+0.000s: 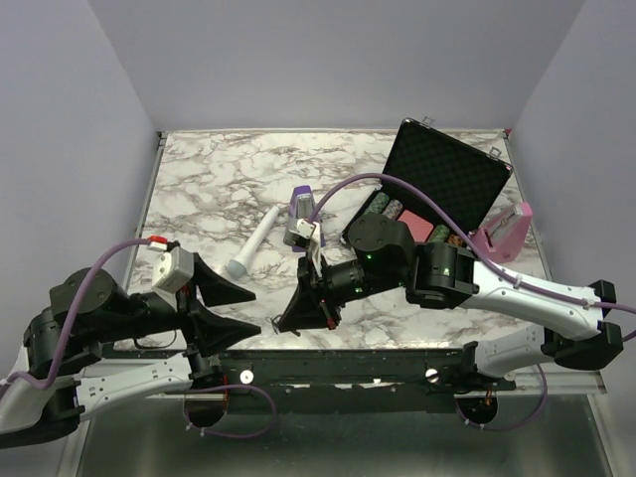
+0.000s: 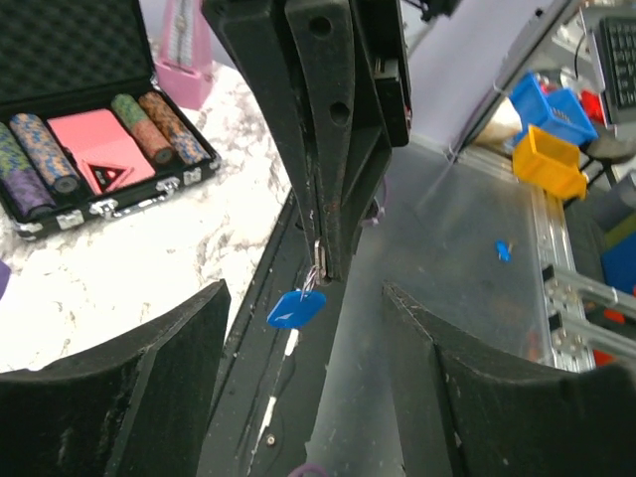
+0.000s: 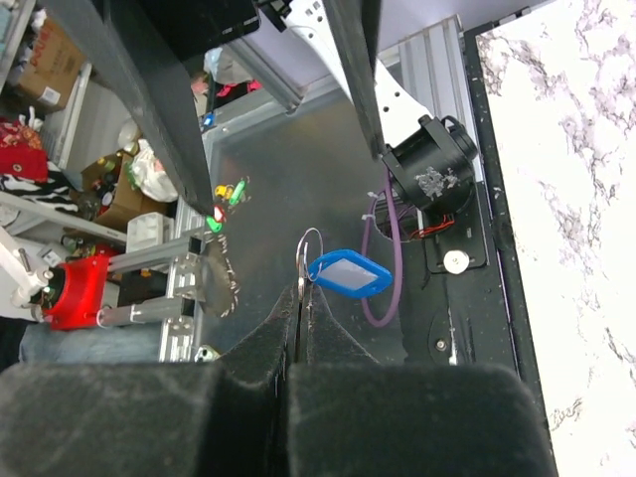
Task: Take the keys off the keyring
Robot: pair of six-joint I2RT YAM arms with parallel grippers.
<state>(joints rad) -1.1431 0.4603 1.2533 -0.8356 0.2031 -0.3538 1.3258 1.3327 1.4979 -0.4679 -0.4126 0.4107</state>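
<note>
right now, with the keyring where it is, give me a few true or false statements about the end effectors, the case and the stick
1. The right end effector is shut on the thin silver metal keyring that carries a blue plastic tag. True.
2. The left end effector is clamped on the tag. False: its fingers are spread open and hold nothing.
3. The black foam-lined case has its lid shut. False: the lid stands open, with the striped poker chips showing inside.
4. The white pen-like stick lies on the marble table top. True.
5. The stick lies inside the case. False: it lies on the table to the case's left, apart from it.
</note>
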